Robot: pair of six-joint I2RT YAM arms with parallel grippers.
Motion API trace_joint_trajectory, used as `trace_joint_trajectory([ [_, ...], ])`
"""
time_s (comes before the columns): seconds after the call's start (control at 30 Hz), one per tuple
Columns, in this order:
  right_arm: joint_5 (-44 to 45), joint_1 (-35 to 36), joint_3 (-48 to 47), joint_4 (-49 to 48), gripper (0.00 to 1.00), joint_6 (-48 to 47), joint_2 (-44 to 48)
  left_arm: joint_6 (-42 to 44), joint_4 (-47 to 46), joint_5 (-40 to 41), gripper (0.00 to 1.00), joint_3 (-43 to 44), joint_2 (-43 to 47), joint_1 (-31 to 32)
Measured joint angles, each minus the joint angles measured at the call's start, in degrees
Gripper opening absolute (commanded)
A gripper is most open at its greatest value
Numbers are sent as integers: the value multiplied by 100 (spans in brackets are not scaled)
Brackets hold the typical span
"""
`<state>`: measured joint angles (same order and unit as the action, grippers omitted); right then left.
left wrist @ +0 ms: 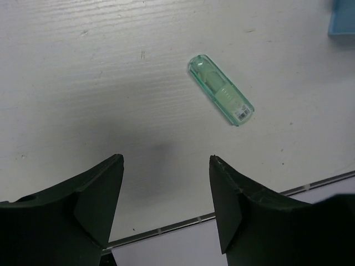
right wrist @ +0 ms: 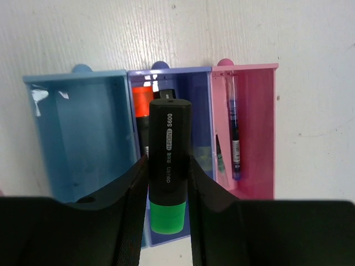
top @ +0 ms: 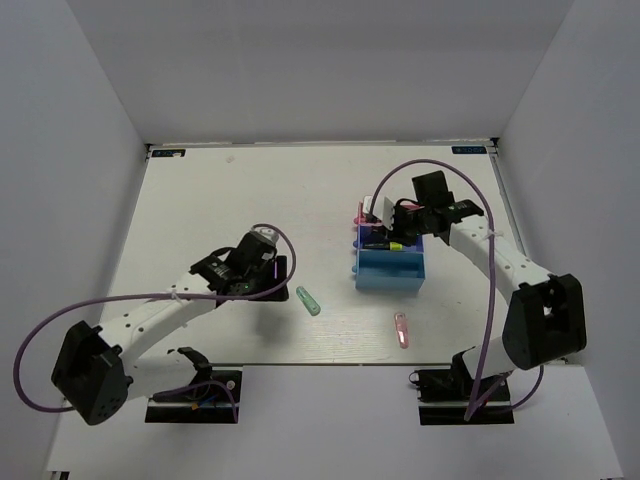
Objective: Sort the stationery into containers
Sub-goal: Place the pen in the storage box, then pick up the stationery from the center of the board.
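Highlighter [right wrist: 169, 166] clamped in right gripper [right wrist: 166, 160] over dark tray [right wrist: 197, 94] for sorting | left gripper [left wrist: 166, 160] gaping, empty, facing stick [left wrist: 221, 90] toward near edge

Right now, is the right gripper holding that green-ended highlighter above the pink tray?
Wrong tray. The right gripper holds the green-ended highlighter above the dark blue tray, the middle of the three, as the right wrist view shows.
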<state>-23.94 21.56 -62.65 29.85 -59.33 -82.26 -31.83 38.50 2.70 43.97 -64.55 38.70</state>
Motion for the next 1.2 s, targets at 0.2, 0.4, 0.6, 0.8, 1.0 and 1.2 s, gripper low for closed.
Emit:
trace_joint_trajectory([
  [0.2, -245, -236, -83, 17, 20, -651, -437, -470, 9, 476, 75, 42, -557, 411],
  [0.4, -310, -337, -210, 20, 90, -874, -765, -713, -90, 673, 76, 413, -1255, 710],
  [0.6, -459, -455, -229, 13, 79, -688, -717, -931, -326, 748, 71, 726, -1751, 800],
  [0.8, -551, -599, 63, -531, 0, 990, 98, -1388, -378, 846, 70, 1016, -2345, 938],
  [1.0, -234, -695, 730, -1071, 0, 3191, 1405, -2179, 63, 1005, 70, 1733, -3132, 1115],
  [1.2, -144, -728, 949, -1003, 0, 4052, 1775, -3091, 671, 1220, 70, 2317, -3773, 1327],
])
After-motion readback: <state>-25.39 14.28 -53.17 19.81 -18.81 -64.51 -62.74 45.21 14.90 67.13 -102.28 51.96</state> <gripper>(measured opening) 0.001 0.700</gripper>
